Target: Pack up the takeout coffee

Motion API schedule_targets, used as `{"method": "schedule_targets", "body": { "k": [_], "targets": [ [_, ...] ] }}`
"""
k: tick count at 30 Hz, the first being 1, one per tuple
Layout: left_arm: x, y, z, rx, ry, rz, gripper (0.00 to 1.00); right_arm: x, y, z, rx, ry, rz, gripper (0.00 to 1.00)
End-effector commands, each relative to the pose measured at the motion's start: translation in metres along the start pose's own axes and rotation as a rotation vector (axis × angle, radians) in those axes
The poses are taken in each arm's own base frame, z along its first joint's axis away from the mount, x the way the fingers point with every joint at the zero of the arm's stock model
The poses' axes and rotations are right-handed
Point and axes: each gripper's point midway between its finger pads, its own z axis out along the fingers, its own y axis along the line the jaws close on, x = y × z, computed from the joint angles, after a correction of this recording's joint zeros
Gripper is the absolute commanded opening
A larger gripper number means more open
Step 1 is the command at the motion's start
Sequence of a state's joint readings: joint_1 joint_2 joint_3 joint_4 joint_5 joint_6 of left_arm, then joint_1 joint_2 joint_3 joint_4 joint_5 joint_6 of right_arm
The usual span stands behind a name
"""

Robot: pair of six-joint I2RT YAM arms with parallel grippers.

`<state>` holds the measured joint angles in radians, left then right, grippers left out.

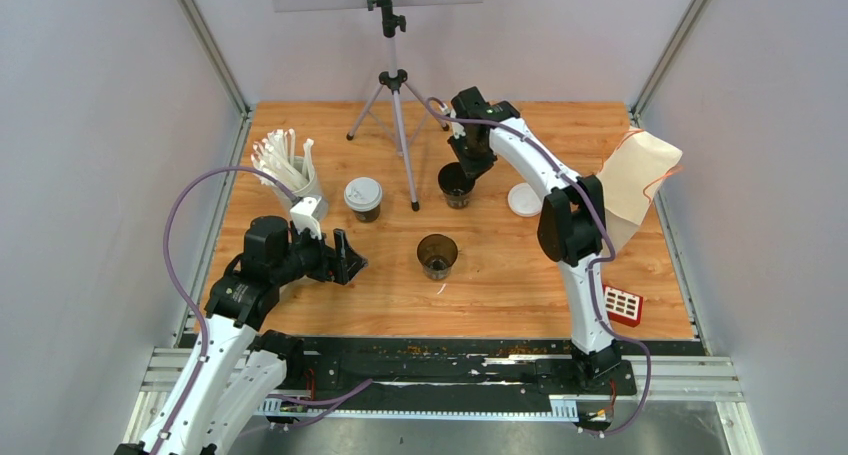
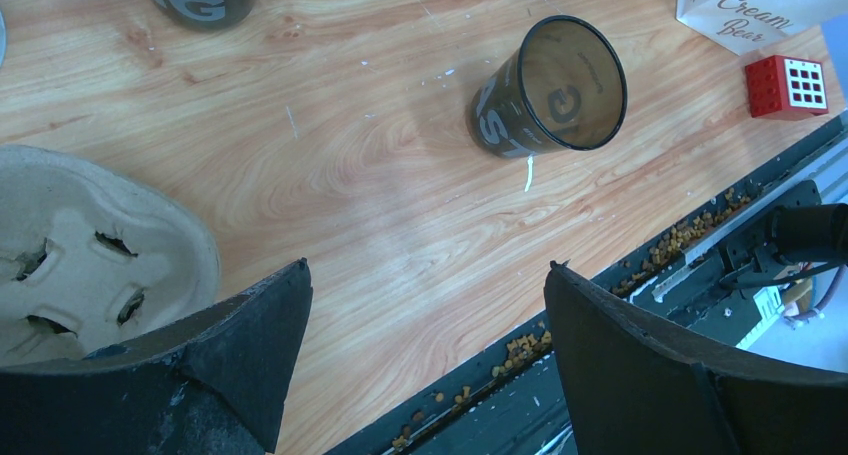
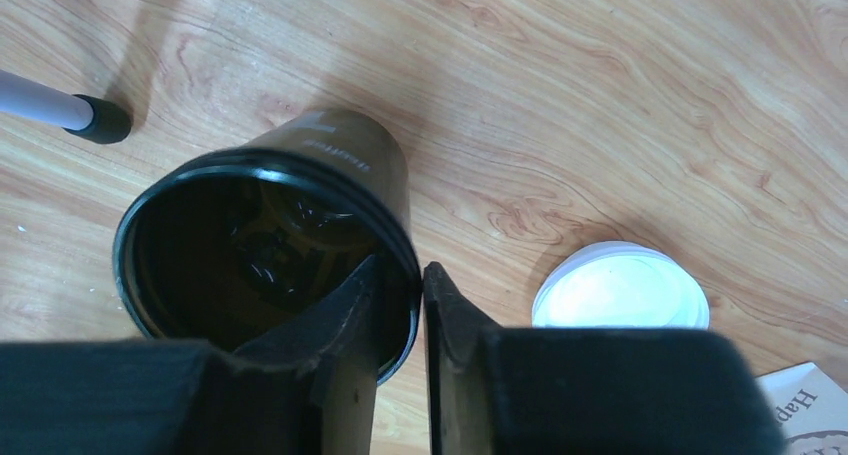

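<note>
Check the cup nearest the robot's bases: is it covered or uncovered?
Uncovered: the cup shows a bare rim and its dark inside from above.

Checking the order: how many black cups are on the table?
3: a lidded cup beside the straws, an open cup mid-table, and a third cup, the right tool astride its rim.

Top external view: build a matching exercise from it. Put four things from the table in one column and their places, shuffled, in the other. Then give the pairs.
Things:
1. lidded black cup
2. loose white lid
3. far open cup
4. red block

Places:
A. near right corner of the table
B. rim between the fingers of the right gripper
C. beside the white cup of straws
D. flat on the wood, near the paper bag

Pairs: 1-C, 2-D, 3-B, 4-A
</note>
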<state>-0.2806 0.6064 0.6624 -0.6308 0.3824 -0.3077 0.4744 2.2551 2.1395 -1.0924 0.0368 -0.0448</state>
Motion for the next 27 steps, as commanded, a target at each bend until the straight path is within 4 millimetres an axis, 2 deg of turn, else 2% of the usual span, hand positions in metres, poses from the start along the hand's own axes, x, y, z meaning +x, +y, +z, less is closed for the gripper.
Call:
{"method": "schedule_targets", "body": {
  "k": [1, 6, 9, 13, 15, 20, 27],
  "targets": [
    [-0.009, 0.001, 0.001, -0.002, -0.036, 0.022, 0.93, -0.025, -0.001, -0.026, 0.003, -0.084, 0.027, 0.26],
    [-0.006, 0.004, 0.004, -0.016, -0.013, 0.011, 0.96, -0.034, -0.001, -0.060, -0.006, -0.131, 0.019, 0.41],
    [-0.004, 0.006, 0.005, -0.024, -0.001, 0.005, 1.00, -0.032, -0.003, -0.082, -0.007, -0.162, 0.020, 0.42],
    [-0.005, 0.007, 0.003, -0.035, -0.004, 0.006, 1.00, -0.022, -0.010, -0.101, 0.001, -0.197, 0.020, 0.42],
    [-0.006, 0.009, 0.002, -0.048, -0.017, 0.002, 1.00, -0.013, -0.021, -0.102, 0.031, -0.204, 0.020, 0.42],
    [-0.007, 0.010, 0.001, -0.057, -0.024, 0.004, 1.00, 0.012, -0.062, -0.091, 0.144, -0.165, 0.061, 0.41],
    [-0.010, 0.008, -0.003, -0.054, -0.048, 0.013, 1.00, 0.047, -0.079, -0.052, 0.158, -0.059, -0.003, 0.41]
  ]
}}
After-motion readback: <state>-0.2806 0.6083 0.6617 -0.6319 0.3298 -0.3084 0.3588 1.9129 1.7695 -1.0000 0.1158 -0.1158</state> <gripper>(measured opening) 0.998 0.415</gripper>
